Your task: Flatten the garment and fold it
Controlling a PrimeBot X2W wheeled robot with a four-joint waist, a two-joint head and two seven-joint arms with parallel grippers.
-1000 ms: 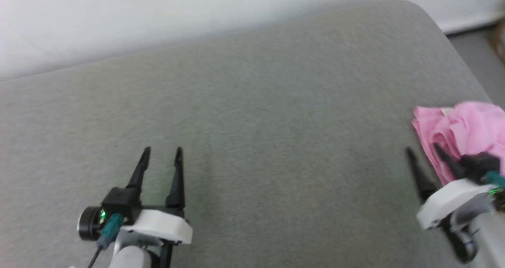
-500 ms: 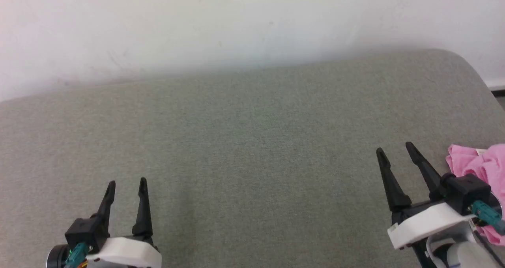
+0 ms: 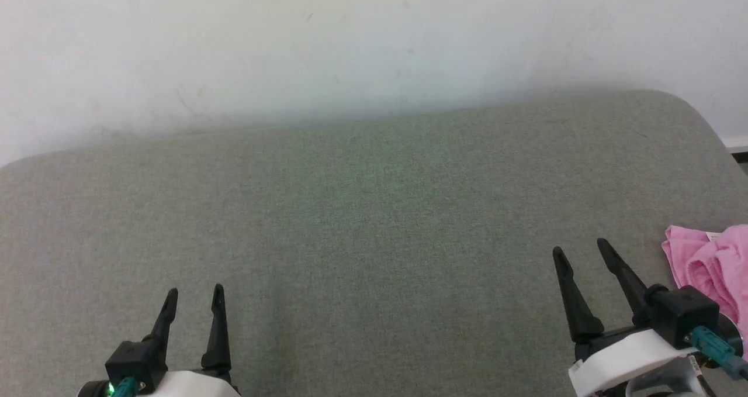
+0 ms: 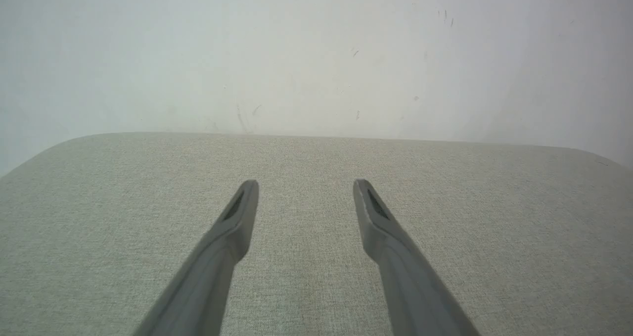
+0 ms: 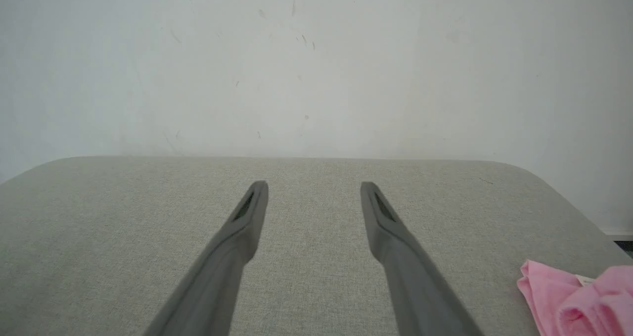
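Crumpled light-pink knit garment is lying bunched at the right edge of the grey-green upholstered cushion, its white label showing. Right gripper is pointing wallward just beside it, fingers parted, gripping nothing. Left gripper is sitting well apart, likewise parted and empty.

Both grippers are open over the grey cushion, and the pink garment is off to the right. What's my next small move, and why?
Probably close both empty grippers where they are. The garment lies bunched near the right edge of the cushion, beside the open fingers rather than between them, and the left gripper sits far across on the other side.
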